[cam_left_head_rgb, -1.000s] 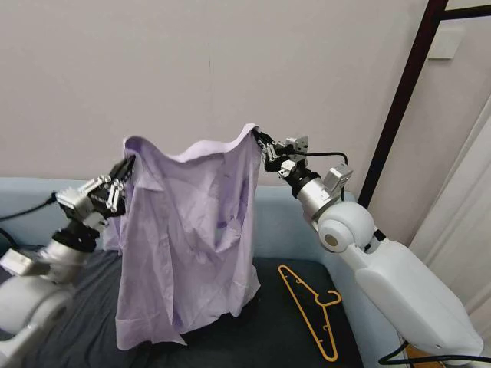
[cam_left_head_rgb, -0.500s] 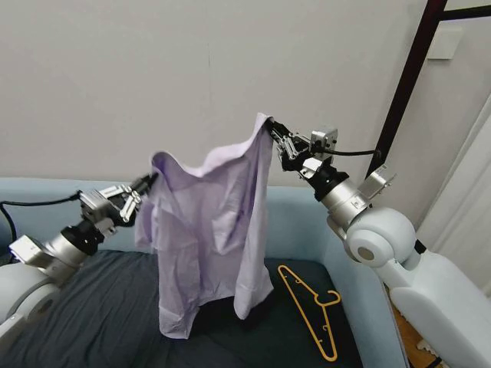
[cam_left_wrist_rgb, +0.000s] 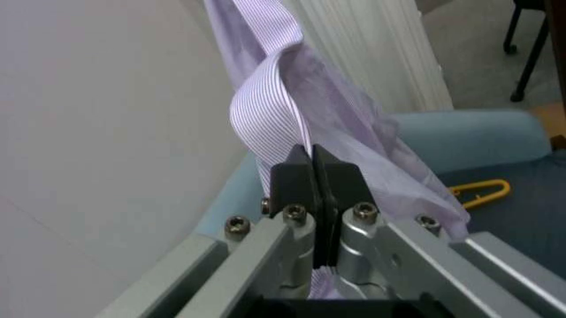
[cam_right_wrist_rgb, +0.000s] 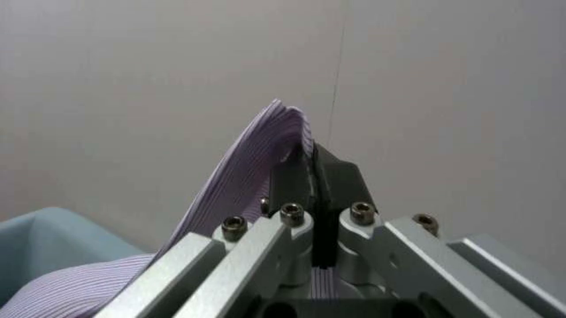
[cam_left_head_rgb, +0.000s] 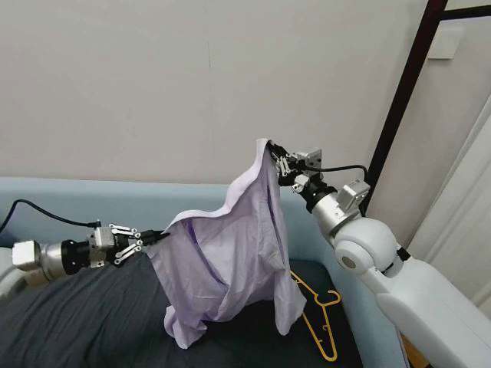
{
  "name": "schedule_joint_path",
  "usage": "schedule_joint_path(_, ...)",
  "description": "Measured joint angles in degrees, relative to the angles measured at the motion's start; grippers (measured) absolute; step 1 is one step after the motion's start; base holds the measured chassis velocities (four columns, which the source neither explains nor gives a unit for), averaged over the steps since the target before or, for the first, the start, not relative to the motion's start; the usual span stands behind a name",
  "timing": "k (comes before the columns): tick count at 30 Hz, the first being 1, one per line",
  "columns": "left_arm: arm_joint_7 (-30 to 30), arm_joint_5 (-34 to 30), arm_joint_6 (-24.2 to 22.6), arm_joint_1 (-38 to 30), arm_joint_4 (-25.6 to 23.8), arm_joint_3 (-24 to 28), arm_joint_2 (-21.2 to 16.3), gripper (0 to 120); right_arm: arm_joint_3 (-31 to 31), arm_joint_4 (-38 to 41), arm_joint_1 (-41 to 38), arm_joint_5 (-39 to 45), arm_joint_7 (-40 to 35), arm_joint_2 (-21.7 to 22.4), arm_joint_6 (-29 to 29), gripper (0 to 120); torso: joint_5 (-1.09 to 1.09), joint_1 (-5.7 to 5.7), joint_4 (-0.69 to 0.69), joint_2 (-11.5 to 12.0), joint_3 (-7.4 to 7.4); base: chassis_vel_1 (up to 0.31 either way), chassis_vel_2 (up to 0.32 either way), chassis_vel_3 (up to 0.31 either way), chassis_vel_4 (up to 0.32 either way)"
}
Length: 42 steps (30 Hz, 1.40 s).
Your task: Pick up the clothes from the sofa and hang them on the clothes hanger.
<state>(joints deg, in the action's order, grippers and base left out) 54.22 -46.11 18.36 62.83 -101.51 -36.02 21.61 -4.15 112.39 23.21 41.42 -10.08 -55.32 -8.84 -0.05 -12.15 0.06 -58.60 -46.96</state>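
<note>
so the left claw [cam_left_head_rgb: 149, 239] just dropped low over the sofa [cam_left_head_rgb: 69, 330], right claw [cam_left_head_rgb: 272, 157] stayed high, both pinching the shirt [cam_left_head_rgb: 230, 268], and the hanger [cam_left_head_rgb: 318, 322] lies unused near the sofa's right edge.

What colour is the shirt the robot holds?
The shirt is pale purple with fine stripes, clearest in the left wrist view.

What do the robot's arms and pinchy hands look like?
The left arm is a silver tube with black rings, trailing a black cable. The right arm has a chunky white shell and a round grey joint. The left gripper and right gripper have thin silver links, small bolts and black pads.
</note>
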Motion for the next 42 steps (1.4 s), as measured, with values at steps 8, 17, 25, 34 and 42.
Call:
schedule_joint_path(8, 0.96, -4.67, -3.36, -10.38, 2.11, 0.97, -3.48, 0, 1.85, -0.41, -1.93, -0.65, 0.76, -1.9, 0.31, 0, 0.01, 0.0, 0.01, 0.0, 0.0, 0.0, 0.0, 0.0, 0.0)
schedule_joint_path(17, -4.3, 9.47, -5.83, -8.96, 2.32, 2.58, 0.84, 0, -0.73, 2.52, 8.73, -10.27, -10.06, -0.48, -8.43, 0, 0.0, 0.0, 0.01, 0.0, 0.0, 0.0, 0.0, 0.0, 0.0)
schedule_joint_path(25, -7.44, 19.01, -8.06, -6.47, 2.67, 4.9, 10.9, 0, -5.31, 1.5, 19.14, -16.52, -16.27, -2.96, -11.41, 0, -0.01, 0.0, 0.03, 0.0, 0.0, 0.0, 0.0, 0.0, 0.0)
schedule_joint_path(34, -11.78, 11.61, -7.94, -11.57, 0.02, -1.71, 4.49, 0, 2.87, 10.81, 13.04, -9.75, -7.88, 0.32, -7.53, 0, 0.0, 0.0, 0.01, 0.0, 0.0, 0.0, 0.0, 0.0, 0.0)
schedule_joint_path(42, -14.84, 9.09, -11.19, -19.01, -2.0, -2.77, 0.01, 0, 5.57, 14.67, 5.09, -9.71, -7.62, 8.92, -9.13, 0, 0.0, 0.0, 0.0, -0.01, 0.01, 0.0, 0.0, 0.0, 0.0)
